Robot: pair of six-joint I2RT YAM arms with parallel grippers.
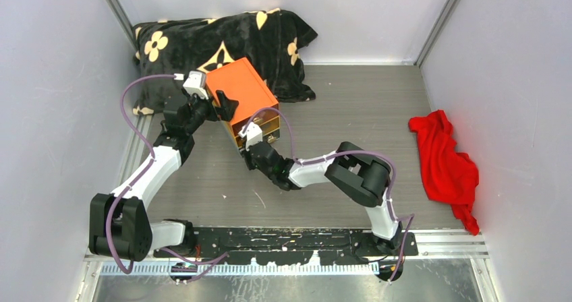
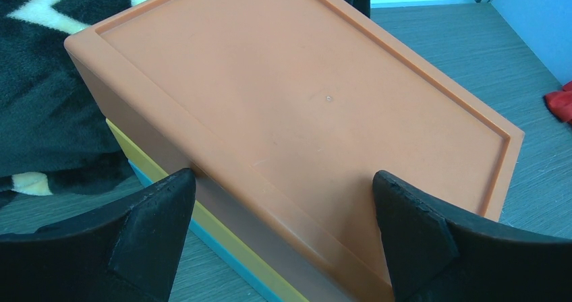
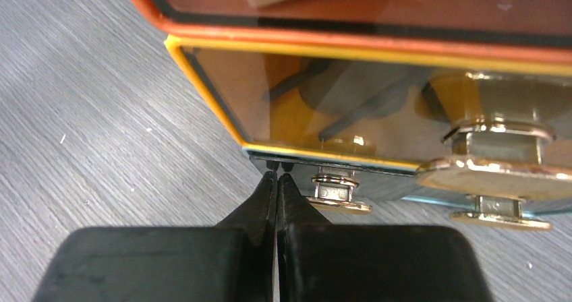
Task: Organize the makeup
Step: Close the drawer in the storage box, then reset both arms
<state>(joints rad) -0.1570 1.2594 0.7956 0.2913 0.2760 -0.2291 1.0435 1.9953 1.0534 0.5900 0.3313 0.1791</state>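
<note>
Right hand (image 3: pixel 277 180), closed, just beside orange box (image 3: pixel 337 36).

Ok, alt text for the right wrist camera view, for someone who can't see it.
The right gripper, shut, points its tips at the lower front edge of the orange box, left of a gold knob. Above, a yellow-framed clear drawer shows dim shapes inside; grey table lies left.

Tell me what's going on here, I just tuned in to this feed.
The left gripper hangs open over the top of the orange box, fingers astride it. The right gripper is shut on nothing, its tips at the front corner of the lowest drawer, beside a gold knob. No loose makeup is in view.
</note>
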